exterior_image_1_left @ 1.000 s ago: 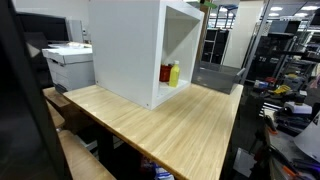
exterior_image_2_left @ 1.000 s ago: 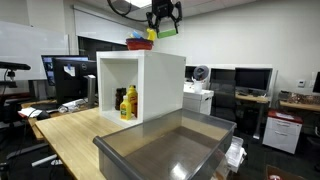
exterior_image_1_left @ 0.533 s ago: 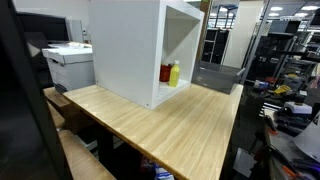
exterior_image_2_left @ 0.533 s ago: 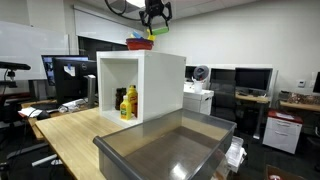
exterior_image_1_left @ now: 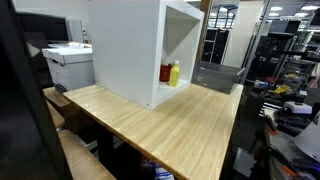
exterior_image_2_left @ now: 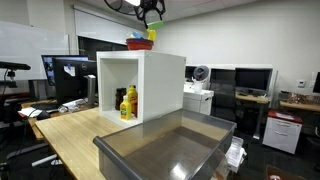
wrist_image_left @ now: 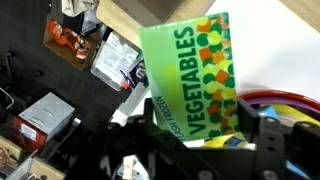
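Observation:
My gripper [wrist_image_left: 205,130] is shut on a green box printed "VEGETABLES" [wrist_image_left: 195,70]; the box's lower end sits between the two black fingers. In an exterior view the gripper [exterior_image_2_left: 150,9] hangs high above the white cabinet [exterior_image_2_left: 160,85], with the green box [exterior_image_2_left: 153,32] below it, right beside a stack of red and purple bowls [exterior_image_2_left: 139,43] on the cabinet top. The wrist view shows the bowls' red and purple rims [wrist_image_left: 285,100] just to the right of the box. Whether the box touches the bowls I cannot tell.
The cabinet [exterior_image_1_left: 125,50] stands on a wooden table [exterior_image_1_left: 170,125] and holds a yellow and a red bottle [exterior_image_1_left: 172,72] in its open compartment. A large grey bin [exterior_image_2_left: 165,150] sits at the near table end. Printers, monitors and shelves surround the table.
The gripper with the green box has moved left and slightly up above the cabinet top, closer to the bowls. The grip has not changed.

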Tool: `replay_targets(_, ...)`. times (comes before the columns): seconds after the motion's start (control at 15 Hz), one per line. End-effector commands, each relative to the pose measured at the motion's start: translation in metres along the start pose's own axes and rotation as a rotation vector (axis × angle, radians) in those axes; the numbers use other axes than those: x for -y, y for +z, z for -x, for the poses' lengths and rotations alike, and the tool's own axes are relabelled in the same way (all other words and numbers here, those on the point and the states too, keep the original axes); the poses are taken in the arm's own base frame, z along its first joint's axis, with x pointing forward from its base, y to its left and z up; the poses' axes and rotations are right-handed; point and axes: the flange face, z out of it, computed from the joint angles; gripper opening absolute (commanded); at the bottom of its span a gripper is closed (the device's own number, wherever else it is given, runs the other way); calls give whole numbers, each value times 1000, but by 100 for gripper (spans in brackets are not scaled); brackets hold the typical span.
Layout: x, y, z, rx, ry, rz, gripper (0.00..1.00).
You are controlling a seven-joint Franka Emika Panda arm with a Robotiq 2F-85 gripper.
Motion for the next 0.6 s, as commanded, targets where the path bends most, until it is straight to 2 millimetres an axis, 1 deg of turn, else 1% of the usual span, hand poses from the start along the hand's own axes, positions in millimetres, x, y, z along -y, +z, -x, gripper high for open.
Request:
replay_targets(0.0,11,-21,-11,-44,-67,11,53)
replay_targets(0.33,29,-41,-28,-90,-125,26,53)
replay_targets(0.53,41,-50,-38,-112,-158,23,53)
